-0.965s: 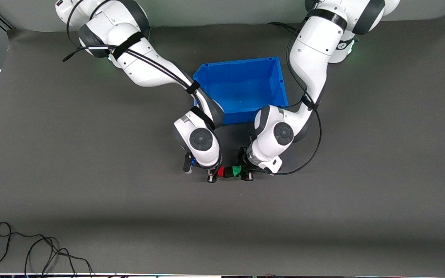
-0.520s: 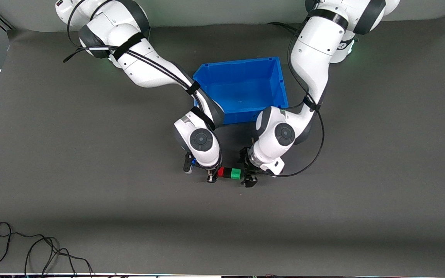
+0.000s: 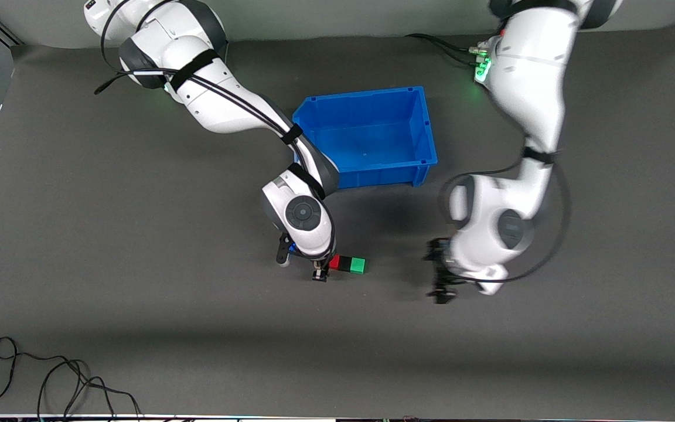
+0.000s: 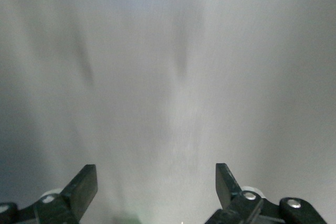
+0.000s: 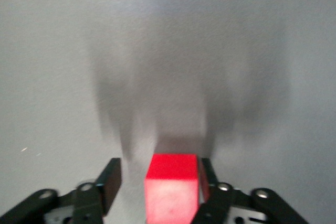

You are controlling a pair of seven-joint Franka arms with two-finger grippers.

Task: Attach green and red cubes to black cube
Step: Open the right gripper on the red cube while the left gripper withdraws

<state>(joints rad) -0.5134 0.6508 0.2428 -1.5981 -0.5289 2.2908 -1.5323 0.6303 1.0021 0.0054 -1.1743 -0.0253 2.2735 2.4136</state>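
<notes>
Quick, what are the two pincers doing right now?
Left pincer: open, holding nothing, over bare mat.
Right pincer: opening around the red cube, one finger clearly apart from it.

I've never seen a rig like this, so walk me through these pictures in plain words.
Two white robot arms stand at a table covered by a grey mat. The wide picture looks down from across the table. The other two come from cameras on the arms' wrists. On the mat three small cubes touch in a row: a red cube, a black cube and a green cube. An open blue plastic bin sits farther from the camera. The right tool stands open around the red cube, not gripping it. The left tool hangs open and empty over the mat, toward the left arm's end.
</notes>
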